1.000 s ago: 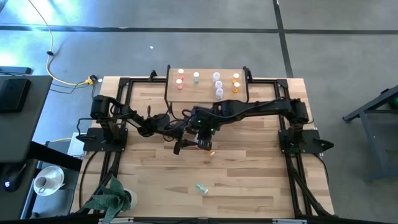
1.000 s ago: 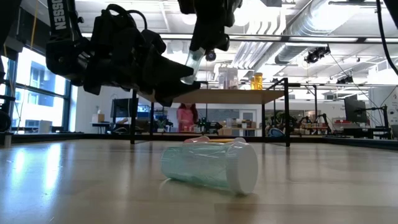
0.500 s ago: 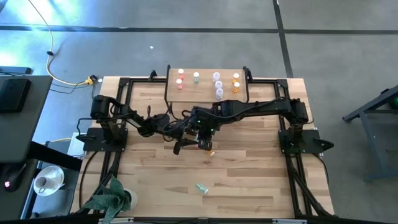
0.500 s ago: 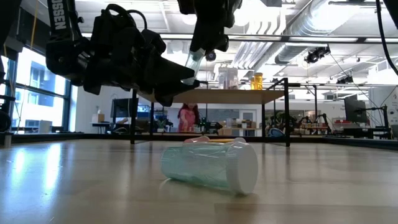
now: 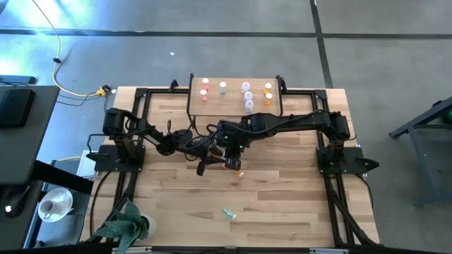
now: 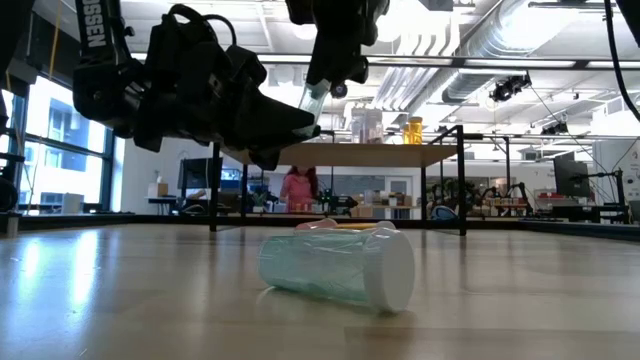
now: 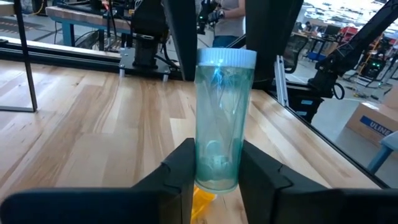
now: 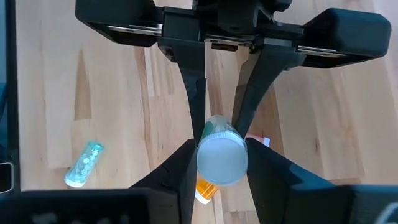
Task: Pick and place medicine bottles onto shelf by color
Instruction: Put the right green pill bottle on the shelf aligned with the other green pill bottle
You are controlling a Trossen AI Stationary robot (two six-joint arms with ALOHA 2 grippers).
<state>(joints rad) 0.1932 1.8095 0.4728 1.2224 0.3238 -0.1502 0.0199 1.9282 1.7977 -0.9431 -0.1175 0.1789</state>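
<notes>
We see both grippers meeting mid-table. Left gripper (image 7: 214,180) is clamped on the base of a pale green bottle (image 7: 222,118); right gripper (image 8: 221,163) pinches the same bottle's white cap end, so both hold it, off the tabletop (image 5: 282,204).

Under them an orange bottle (image 8: 205,190) lies on the wood, w/ a pinkish bit beside it that's too hidden to ID. Another green bottle (image 6: 340,268) lies on its side at the near edge, well apart, nothing blocking it.

Shelf (image 5: 233,106) at far side holds 8 bottles: 2 red-pink left, 1 pale green, 3 clear-white, 2 orange right.

Plank-wood top, black frame rails. Plant (image 5: 127,224) near-left corner; a person (image 6: 298,187) far back in the workshop.
</notes>
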